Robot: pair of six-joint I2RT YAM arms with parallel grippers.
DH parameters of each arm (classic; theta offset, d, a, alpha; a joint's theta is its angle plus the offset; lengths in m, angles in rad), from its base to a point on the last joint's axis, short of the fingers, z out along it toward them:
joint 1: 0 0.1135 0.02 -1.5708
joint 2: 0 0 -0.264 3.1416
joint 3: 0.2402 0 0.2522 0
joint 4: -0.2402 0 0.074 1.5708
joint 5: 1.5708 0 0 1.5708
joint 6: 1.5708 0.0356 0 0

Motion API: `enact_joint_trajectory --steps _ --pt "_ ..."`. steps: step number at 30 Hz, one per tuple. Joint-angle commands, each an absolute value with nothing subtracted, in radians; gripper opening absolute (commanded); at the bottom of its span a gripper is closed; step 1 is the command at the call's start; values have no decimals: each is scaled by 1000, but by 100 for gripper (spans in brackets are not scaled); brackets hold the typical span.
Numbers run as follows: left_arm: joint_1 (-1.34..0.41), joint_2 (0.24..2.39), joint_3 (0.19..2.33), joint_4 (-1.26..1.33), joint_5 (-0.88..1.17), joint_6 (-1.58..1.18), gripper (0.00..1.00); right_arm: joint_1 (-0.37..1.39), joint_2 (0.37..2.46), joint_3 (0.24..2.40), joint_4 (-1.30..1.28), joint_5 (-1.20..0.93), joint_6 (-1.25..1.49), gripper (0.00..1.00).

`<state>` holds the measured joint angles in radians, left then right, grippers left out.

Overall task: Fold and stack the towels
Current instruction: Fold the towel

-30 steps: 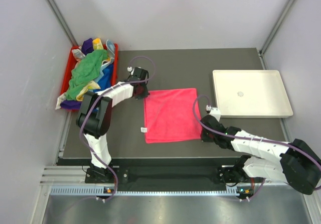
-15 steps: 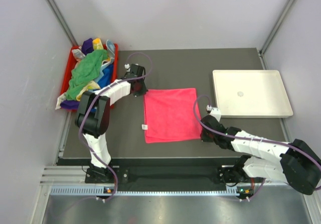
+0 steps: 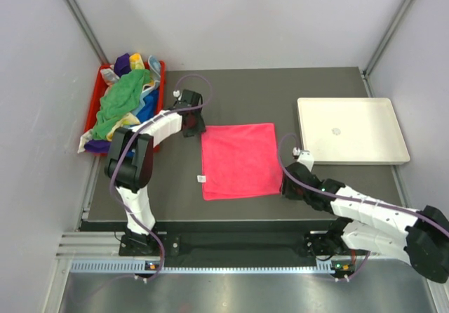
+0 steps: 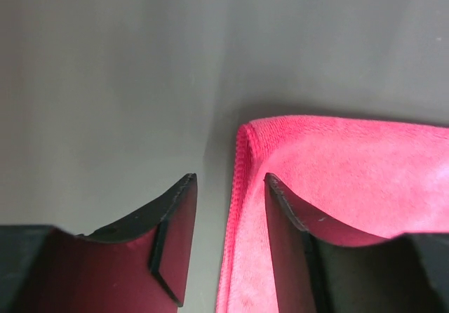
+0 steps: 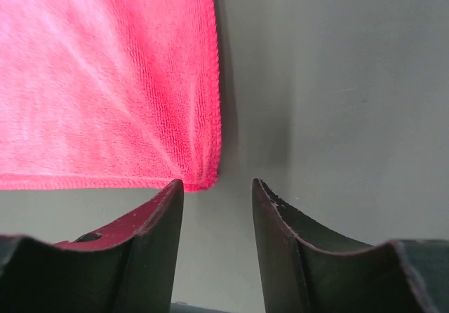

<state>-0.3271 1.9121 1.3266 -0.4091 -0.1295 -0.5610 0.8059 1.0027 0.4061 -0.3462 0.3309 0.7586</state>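
A bright pink towel (image 3: pixel 238 160) lies spread flat in the middle of the dark table. My left gripper (image 3: pixel 193 125) sits at the towel's far left corner. In the left wrist view its jaws (image 4: pixel 230 177) are open, and the pink towel (image 4: pixel 351 165) has its hemmed edge running loose between them. My right gripper (image 3: pixel 287 185) is at the near right corner. It is open (image 5: pixel 217 181), with the towel's corner (image 5: pixel 200 176) lying just ahead of the left finger and nothing held. More towels (image 3: pixel 125 97), green, blue, purple and yellow, are heaped in the red bin.
The red bin (image 3: pixel 160 81) stands at the table's far left edge, with towels spilling over its side. A white flat tray (image 3: pixel 351 130) rests at the right. Grey walls close in on both sides.
Both grippers have opened and let go of the pink towel's corners, and the towel now lies flat. The left gripper has drawn slightly back and left, and the right one slightly toward the near edge.
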Motion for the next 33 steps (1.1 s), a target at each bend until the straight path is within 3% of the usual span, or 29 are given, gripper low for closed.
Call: enact_joint_trajectory --steps 1,7,16,22,33 --pt "-321 1819 1374 -414 -147 -525 49 822 908 494 -463 399 735 46" --pt "-321 1813 1381 -385 -15 -492 49 764 1021 743 -349 448 542 52" --pt "-321 1877 1396 -373 64 -471 45 649 1616 1184 -238 350 330 43" --pt "-322 1950 1422 -364 103 -482 38 589 1817 1296 -224 293 295 41" --pt "-322 2031 1434 -387 9 -489 33 470 1968 1377 -236 259 282 40"
